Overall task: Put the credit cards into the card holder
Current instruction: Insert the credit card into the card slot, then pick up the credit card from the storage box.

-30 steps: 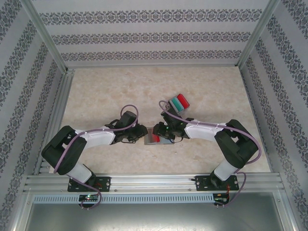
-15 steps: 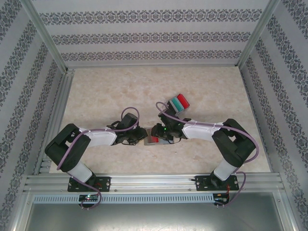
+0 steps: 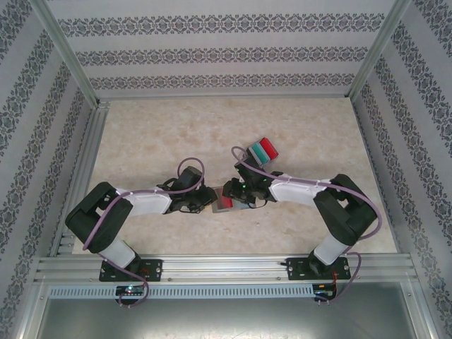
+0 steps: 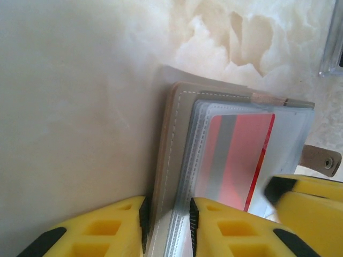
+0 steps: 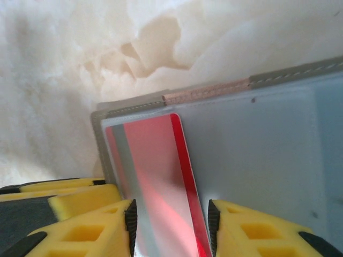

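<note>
**Red card going in: straight push, holder pinned**

The card holder (image 4: 174, 160) lies open on the marble-look tabletop (image 3: 176, 134), near-centre, btwn the two hands. The spare stack of cards (image 3: 263, 151), red and teal, sits just to its far right, apart from it.

The left hand (image 4: 168, 225) is closed on the holder's left edge, w/ the grey cover plus a few clear leaves pinched btwn the yellow pads. The right hand (image 5: 170, 227) straddles the red card (image 5: 155, 171), one pad at each long edge. The pads look to touch it, but I can't tell if that's a firm pinch or a loose one.

The card's leading end appears to sit under the clear sleeve (image 5: 257, 160), corner close to the stitched edge. So it's prob. most of the way in.

How to do this step well, imo:
- Push along the card's long axis only, twd the stitched edge ahead of the pads. Any twist and a corner snags the sleeve seam.
- Hold the card flat and low, parallel w/ the panel, so it neither bows nor lifts the plastic.
- The left hand is the anchor, since the holder mustn't skid or fold shut. Its grip on the cover edge looks adequate, no pulling needed.
- Squeeze the card lightly. Thin glossy plastic will likely flex or pop out if clamped hard.
- Watch the right pads nearing the sleeve mouth. Let go before they jam it, then nudge the trailing end w/ one fingertip.
- The clasp tab (image 4: 320, 159) sticks out beside the right hand, seemingly clear of the card's path.
</note>
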Robot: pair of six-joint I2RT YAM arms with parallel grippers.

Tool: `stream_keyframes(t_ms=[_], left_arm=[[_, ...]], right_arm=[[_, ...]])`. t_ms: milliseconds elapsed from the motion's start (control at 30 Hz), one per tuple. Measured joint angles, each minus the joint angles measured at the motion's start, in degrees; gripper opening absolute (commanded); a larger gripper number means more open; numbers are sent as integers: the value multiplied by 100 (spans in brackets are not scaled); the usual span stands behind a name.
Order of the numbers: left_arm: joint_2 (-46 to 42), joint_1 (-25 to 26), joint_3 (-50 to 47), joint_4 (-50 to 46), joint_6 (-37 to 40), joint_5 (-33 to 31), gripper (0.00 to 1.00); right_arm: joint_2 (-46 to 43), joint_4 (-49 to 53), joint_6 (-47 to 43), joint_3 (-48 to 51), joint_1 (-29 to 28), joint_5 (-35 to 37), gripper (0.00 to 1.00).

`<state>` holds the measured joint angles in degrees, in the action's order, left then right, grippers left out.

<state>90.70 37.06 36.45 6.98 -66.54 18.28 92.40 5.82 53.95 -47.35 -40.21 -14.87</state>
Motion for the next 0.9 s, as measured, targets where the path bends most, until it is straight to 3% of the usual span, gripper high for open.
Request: stream_keyframes(t_ms=[200,300,500,667,900], left_arm=[[-299,57,118,-468,243,-365,40],[-374,61,444,-728,463,-509,45],[-249,61,1198,-782,769,-540,48],[142,61,1628,-697,793,-476,48],[400,61,1716,-616,782,-321,50]], right_arm=[[-1189,483,-1003,-120,675,101,47],[-1283,1123,-1823,-599,1241,372,45],[-509,2319,-3497,-2055,1950,977,39],[256,2865,-4312,-2710,1930,1296,36],[1078,3296,-4782,-3276,1655,1484,31]])
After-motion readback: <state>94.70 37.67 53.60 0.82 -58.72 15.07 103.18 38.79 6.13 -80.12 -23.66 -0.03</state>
